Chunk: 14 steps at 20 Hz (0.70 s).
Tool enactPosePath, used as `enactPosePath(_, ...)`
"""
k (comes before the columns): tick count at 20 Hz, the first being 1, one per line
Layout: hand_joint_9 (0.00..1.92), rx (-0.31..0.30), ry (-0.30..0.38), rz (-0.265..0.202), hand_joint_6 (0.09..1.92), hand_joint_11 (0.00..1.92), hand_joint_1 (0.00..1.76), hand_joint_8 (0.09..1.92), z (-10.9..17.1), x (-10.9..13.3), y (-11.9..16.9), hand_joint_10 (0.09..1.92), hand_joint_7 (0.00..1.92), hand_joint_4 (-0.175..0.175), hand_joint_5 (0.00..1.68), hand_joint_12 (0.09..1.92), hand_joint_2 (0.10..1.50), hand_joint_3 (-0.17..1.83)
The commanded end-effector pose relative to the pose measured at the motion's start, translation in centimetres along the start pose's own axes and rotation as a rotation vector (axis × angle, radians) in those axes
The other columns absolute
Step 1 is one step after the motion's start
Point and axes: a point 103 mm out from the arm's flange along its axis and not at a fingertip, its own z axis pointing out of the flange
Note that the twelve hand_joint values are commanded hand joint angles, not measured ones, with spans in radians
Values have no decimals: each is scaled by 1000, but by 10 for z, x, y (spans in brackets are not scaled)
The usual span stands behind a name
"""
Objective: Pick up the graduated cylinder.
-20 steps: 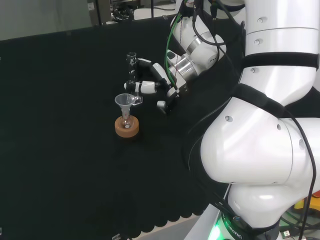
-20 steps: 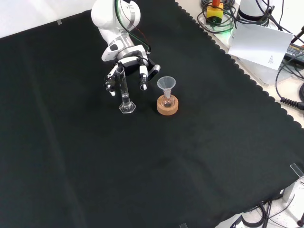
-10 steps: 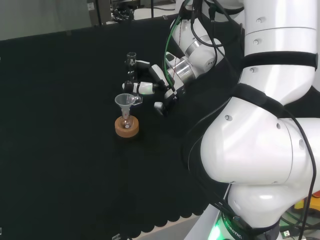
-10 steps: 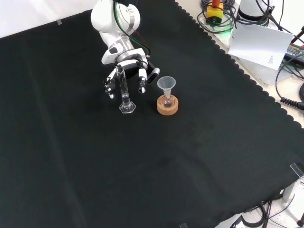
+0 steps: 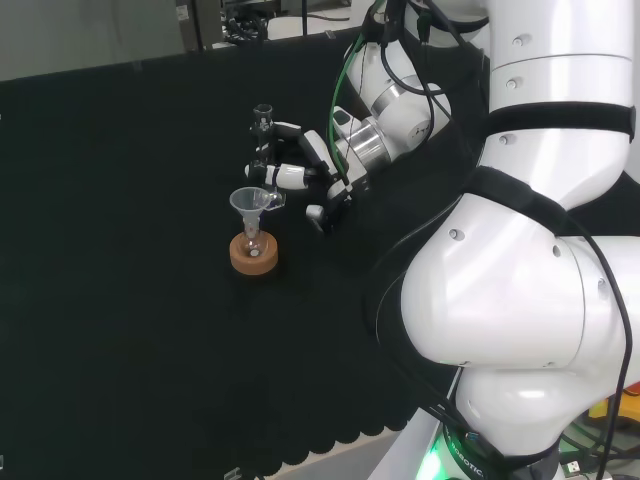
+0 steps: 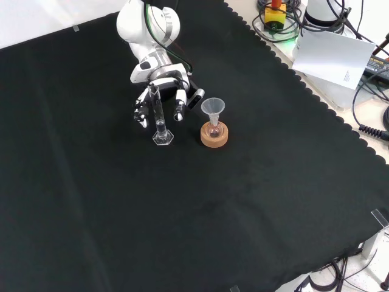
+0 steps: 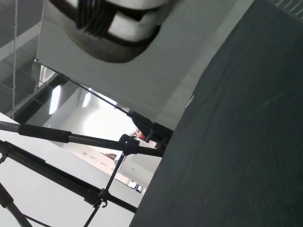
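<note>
The graduated cylinder (image 6: 159, 117) is seen standing upright on its hexagonal foot on the black cloth (image 6: 182, 219) in the front view, left of a cork ring stand (image 6: 214, 136). In the head view the cylinder (image 5: 262, 135) is seen farther off than the stand (image 5: 253, 254), with its rim clear above the fingers.

The hand (image 6: 163, 91) is reached in from the top of the front view. Its fingers are spread and only slightly bent, 1 white-tipped finger (image 6: 143, 111) being seen left of the tube and another right of it. The tube is thus bracketed between them; whether any finger touches the glass cannot be told. In the head view the hand (image 5: 300, 172) is seen just right of the cylinder, fingers pointed towards it.

On the cork ring stand a small round flask (image 6: 213, 129) is seated, with a clear funnel (image 6: 213, 108) set in its neck. Contents cannot be made out.

The cloth is noted as plain black with a scalloped edge (image 6: 316, 103) at the right of the front view. Beyond that edge, cables (image 6: 371, 91) and a white sheet (image 6: 333, 58) are seen.

In the wrist view the cloth (image 7: 236, 142) is shown slanted, with a black tripod (image 7: 71, 156) and a lit room behind it, and a blurred part of the hand (image 7: 113, 23) at the edge.
</note>
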Motion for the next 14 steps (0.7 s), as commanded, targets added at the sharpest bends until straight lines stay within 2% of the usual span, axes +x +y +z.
enactPosePath(1,892,-8,9,6,320,645,1044,570,0,-2,0,372,579,3,646,1139,722,584)
enactPosePath(14,931,-16,5,19,453,670,1054,574,0,-5,3,337,648,5,555,1129,748,591)
